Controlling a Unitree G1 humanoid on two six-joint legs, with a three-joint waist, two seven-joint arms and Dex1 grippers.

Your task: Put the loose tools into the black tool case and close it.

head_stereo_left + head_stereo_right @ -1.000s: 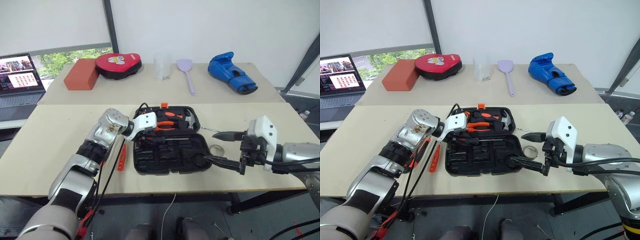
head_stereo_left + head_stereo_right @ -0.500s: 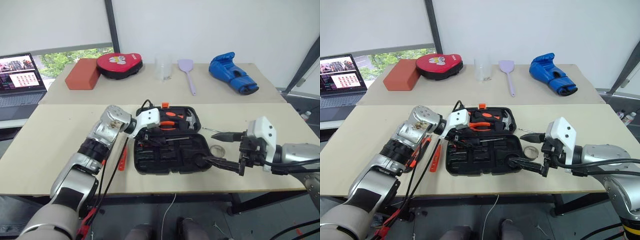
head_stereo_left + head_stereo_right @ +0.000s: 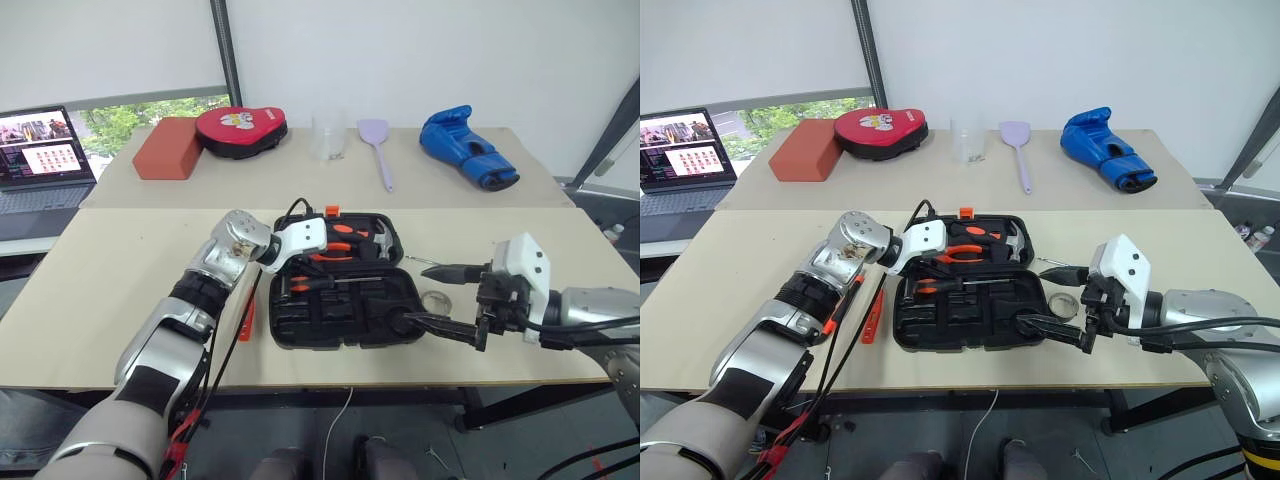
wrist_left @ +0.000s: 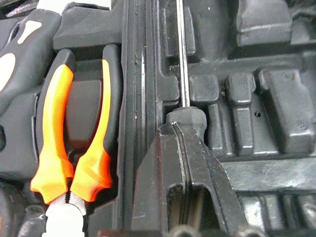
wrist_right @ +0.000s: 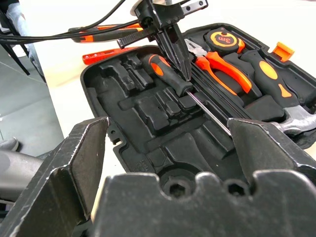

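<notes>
The black tool case lies open at mid-table. A black-and-orange screwdriver rests in its front half, shaft toward my right side. My left gripper is shut, fingers pressed together, tip down on the screwdriver's handle end. My right gripper hovers open at the case's right front corner, holding nothing. An orange utility knife and a black-and-orange tool lie left of the case, partly under my left arm. A small grey tape roll sits just right of the case.
Pliers, a hammer and a tape measure sit in the case's far half. On the back table: a red pad, brick-coloured block, clear cup, purple spatula, blue boxing glove. A laptop stands far left.
My left gripper's fingers have closed and it has edged slightly right over the case. The right arm has kept still.
</notes>
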